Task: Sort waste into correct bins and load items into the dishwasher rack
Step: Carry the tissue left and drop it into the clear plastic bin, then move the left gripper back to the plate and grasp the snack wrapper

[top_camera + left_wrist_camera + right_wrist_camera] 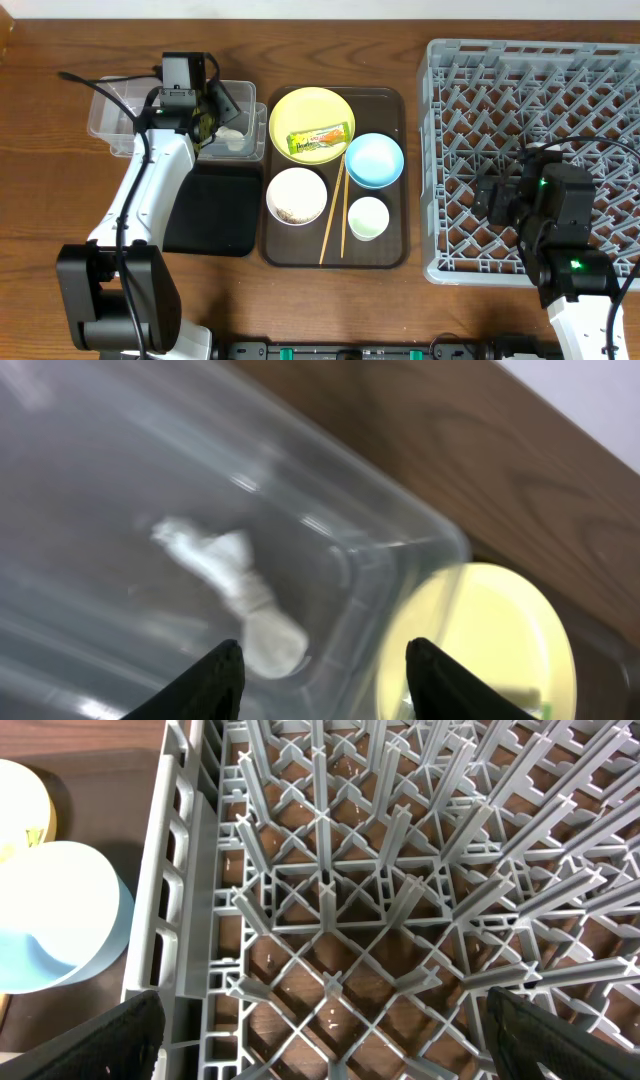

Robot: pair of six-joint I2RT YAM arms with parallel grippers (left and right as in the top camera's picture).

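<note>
My left gripper (pixel 208 108) (pixel 325 650) is open and empty above the right end of the clear tub (pixel 110 115) (pixel 400 530). A white lump (pixel 232 136) (pixel 245 610) lies in the tub; I cannot tell what it is. The green-and-yellow wrapper (pixel 320 138) lies on the yellow plate (pixel 305 108) (pixel 490 630). The blue bowl (pixel 374 160) (pixel 50 920), the white bowl (pixel 296 195) with specks inside, the green cup (pixel 368 218) and the chopsticks (pixel 334 215) sit on the brown tray. My right gripper (pixel 490 200) (pixel 325 1005) is open and empty over the grey rack (pixel 530 90) (pixel 330 870).
The black tray (pixel 215 205) lies in front of the clear tub, left of the brown serving tray (pixel 395 250). The left arm reaches across the black tray's left side. The rack's upright pegs rise just beyond my right gripper.
</note>
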